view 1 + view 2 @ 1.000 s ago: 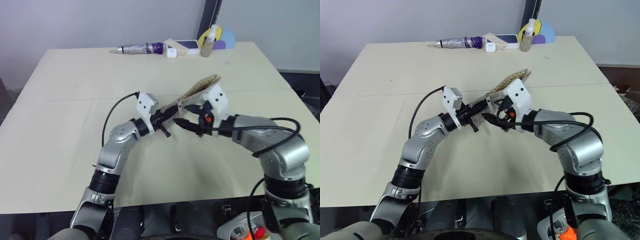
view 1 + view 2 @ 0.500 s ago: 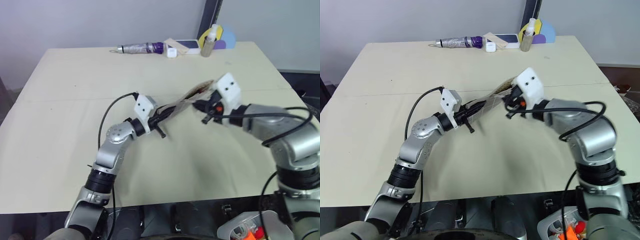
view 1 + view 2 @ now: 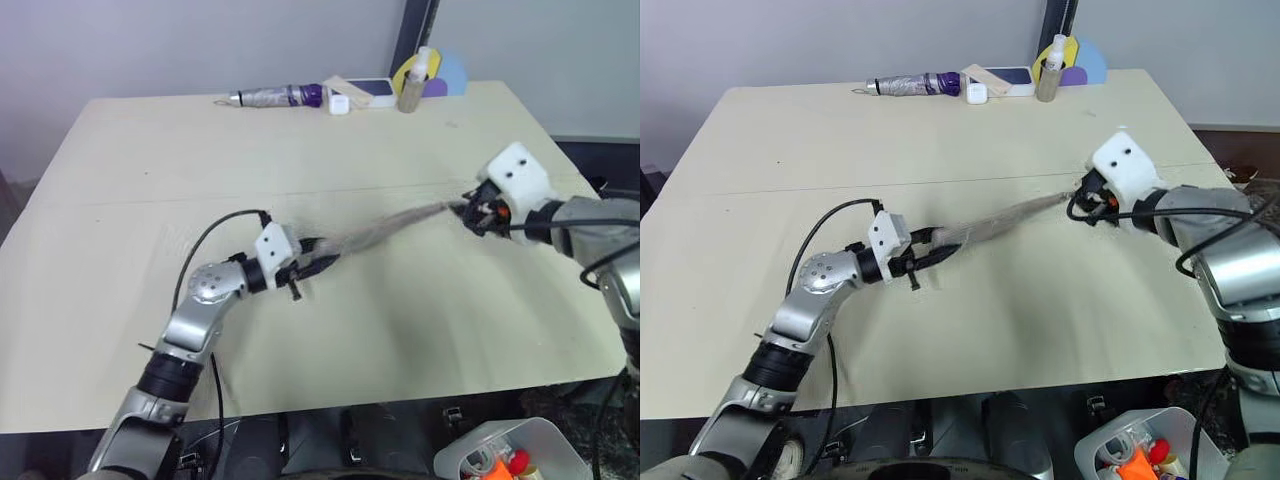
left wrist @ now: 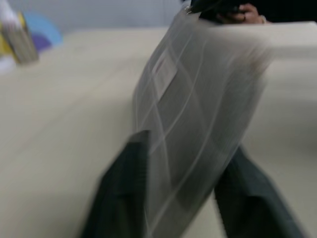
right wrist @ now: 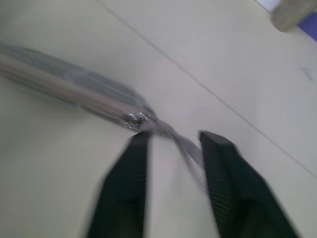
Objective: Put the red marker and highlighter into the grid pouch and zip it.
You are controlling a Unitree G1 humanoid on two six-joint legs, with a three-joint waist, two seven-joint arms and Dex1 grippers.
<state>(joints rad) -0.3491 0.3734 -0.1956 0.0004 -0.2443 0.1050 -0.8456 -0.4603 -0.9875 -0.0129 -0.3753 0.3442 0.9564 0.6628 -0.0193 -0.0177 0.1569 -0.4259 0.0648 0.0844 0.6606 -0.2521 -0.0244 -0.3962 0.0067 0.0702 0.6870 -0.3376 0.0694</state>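
A: Starting at our left gripper [image 3: 318, 266]: its two black fingers [image 4: 121, 193] sit either side of one end of the grid pouch [image 3: 385, 227], opening around the fabric. In the left wrist view we see grey cloth with thin white grid lines and a small white label, running away from the fingers.

B: And our right gripper [image 3: 1077, 203] has the far end. In the right wrist view the fingers [image 5: 225, 183] stand a little apart with the silver zipper pull [image 5: 171, 133] between them; whether they actually pinch it we cannot tell.

A: So the pouch hangs stretched between the two grippers, above the table [image 3: 150, 180], as a long thin strip seen nearly edge-on.

B: Compared with a second ago, we have drawn our hands apart. Then both grippers were close together at the middle of the table, with the pouch bunched and standing up between them. Now our right gripper is well off to the right and our left has dropped lower and to the left.

A: Beyond the right gripper, at the table's far edge, lie a silver-and-purple tube [image 3: 280, 97] and a small bottle [image 3: 412, 90].
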